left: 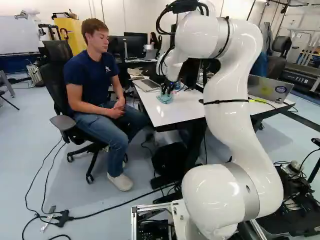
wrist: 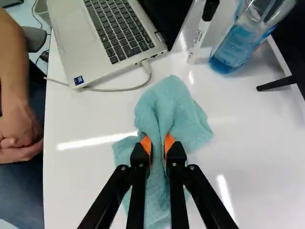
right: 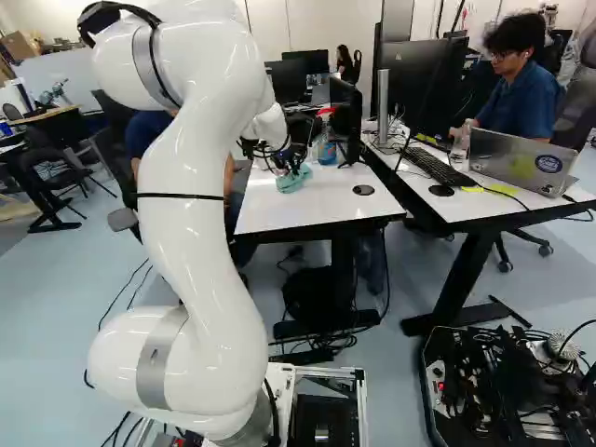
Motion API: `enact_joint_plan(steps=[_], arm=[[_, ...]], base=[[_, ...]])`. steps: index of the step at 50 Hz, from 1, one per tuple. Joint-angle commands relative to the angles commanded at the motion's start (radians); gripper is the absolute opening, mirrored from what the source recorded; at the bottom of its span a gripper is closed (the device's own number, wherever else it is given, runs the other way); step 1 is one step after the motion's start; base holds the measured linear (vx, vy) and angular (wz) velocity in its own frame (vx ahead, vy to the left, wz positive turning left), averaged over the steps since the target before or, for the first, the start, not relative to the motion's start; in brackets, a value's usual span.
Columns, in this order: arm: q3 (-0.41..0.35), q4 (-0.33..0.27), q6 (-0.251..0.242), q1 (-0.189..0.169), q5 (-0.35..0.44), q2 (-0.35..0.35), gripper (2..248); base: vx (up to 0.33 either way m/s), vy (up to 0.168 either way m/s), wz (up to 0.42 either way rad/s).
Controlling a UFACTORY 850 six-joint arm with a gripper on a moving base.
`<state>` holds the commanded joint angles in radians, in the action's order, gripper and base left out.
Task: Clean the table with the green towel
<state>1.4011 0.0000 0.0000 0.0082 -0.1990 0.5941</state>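
1. A white robot arm (left: 230, 100) reaches across a white table (wrist: 81, 181), the surface due for cleaning. Its glossy top probably offers little drag to cloth.

2. A seated person (left: 95, 90) rests clasped hands (wrist: 19, 129) beside the table's edge, near the work.

3. An open laptop (wrist: 71, 43) sits beyond the towel, its cable (wrist: 114, 89) lying on the tabletop between the two; a spreading corner could snag there.

4. The green towel (wrist: 183, 114) lies crumpled on the table, its loose ends fanning out from a gathered middle. It looks light, soft and limp, with nothing to break; pushed, it would likely buckle, while a pull should trail it smoothly. Whether it is damp cannot be told.

5. The black gripper (wrist: 157, 143) pinches the towel at that middle, its orange pads (wrist: 147, 145) pressing the fabric from both sides.

6. A clear bottle of blue liquid (wrist: 233, 52) stands past the cloth, a likely tip-over should a wipe run wide; a marker (wrist: 198, 40) is just beside it.

7. The raised central fold (wrist: 161, 129) appears the right hold: thick enough for a deep bite, leaving cloth on either side to wipe.
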Motion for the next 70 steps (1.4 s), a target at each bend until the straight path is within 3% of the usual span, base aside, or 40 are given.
enact_joint_plan(steps=[27, 70], arm=[[-0.142, 0.0, 0.0, 0.004, 0.0, -0.105, 51], [-0.152, 0.0, 0.0, -0.045, 0.0, -0.112, 51]], base=[[0.0, 0.0, 0.0], [0.0, 0.0, 0.0]])
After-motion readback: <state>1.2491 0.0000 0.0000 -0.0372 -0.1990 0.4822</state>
